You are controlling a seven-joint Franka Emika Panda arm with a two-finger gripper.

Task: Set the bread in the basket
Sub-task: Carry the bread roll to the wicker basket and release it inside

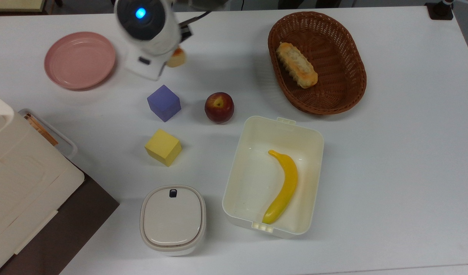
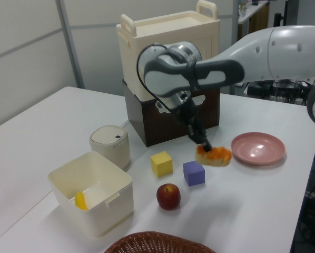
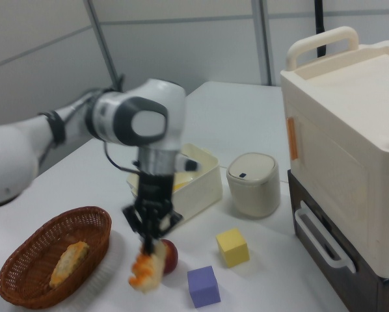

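Plainly the carry step is in hand: the bread [image 1: 177, 58] is lifted off the bench [image 1: 402, 160], and the next move, I judge, calls for a long sweep across to the basket [image 1: 350, 82] before lowering and letting go. From the top view, the bread peeps out at the arm's right edge, far left of the basket, which already holds a longer tan loaf [image 1: 296, 64]; a purple cube [image 1: 164, 102] and an apple [image 1: 219, 107] sit nearer. From the left view, the fingers [image 2: 205, 148] are clamped on the bread's [image 2: 214, 155] left end, the loaf hanging below them over the purple cube [image 2: 194, 173], beside the pink plate [image 2: 257, 148]. From the right view, the fingers [image 3: 146, 250] point down with the bread [image 3: 146, 272] pinched beneath them, well right of the basket [image 3: 25, 286].
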